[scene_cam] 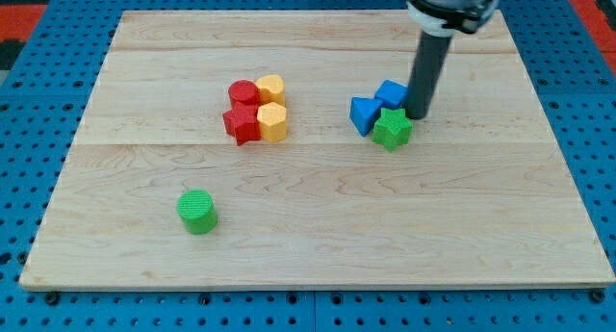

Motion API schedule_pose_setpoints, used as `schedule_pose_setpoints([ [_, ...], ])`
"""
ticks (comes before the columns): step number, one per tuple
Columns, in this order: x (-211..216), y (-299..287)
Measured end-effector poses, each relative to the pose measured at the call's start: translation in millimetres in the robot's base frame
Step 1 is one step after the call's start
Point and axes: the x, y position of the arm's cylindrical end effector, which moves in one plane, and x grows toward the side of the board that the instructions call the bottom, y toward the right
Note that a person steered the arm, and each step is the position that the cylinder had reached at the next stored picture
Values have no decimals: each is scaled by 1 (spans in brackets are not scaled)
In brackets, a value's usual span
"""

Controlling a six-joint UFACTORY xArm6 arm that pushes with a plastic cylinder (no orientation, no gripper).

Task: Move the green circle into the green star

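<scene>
My tip [417,115] is resting just right of the green star [392,128], beside the blue cube [392,92]; I am carrying no claw, only a rod. The green circle [197,212] is sitting well apart, toward the wooden board's [462,236] lower left.

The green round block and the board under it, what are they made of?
The green round block looks like matte plastic, maybe 3D-printed: its top shows fine ridges. The pale board looks like unvarnished wood: grain lines and plank seams run across it.
</scene>
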Motion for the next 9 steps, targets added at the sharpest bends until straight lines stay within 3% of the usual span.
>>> schedule_pose_setpoints([
  [1,-1,36],
  [2,94,111],
  [3,209,79],
  [4,228,53],
  [8,228,-117],
  [9,228,-190],
])
